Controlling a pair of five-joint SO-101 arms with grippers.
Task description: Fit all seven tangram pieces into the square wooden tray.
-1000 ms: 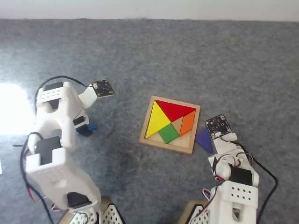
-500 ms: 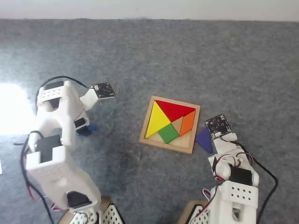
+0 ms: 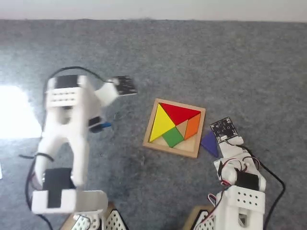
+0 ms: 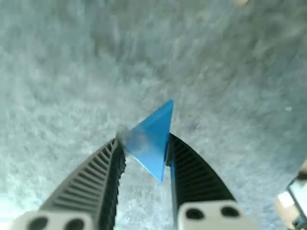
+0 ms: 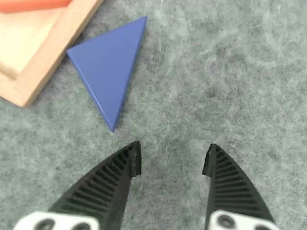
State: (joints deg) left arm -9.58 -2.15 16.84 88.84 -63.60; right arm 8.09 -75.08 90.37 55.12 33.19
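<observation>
Tray centre-right in high view, its lower-right bare | left gripper clamps blue triangle at frame left | right gripper spread, near purple triangle | carry level, align edges with gap before lowering

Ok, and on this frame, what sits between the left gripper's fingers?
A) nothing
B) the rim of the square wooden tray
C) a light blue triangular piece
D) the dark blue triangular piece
C: in the left wrist view the left gripper is shut on the light blue triangular piece, while the dark blue triangular piece lies on the grey carpet beside the square wooden tray.
</observation>
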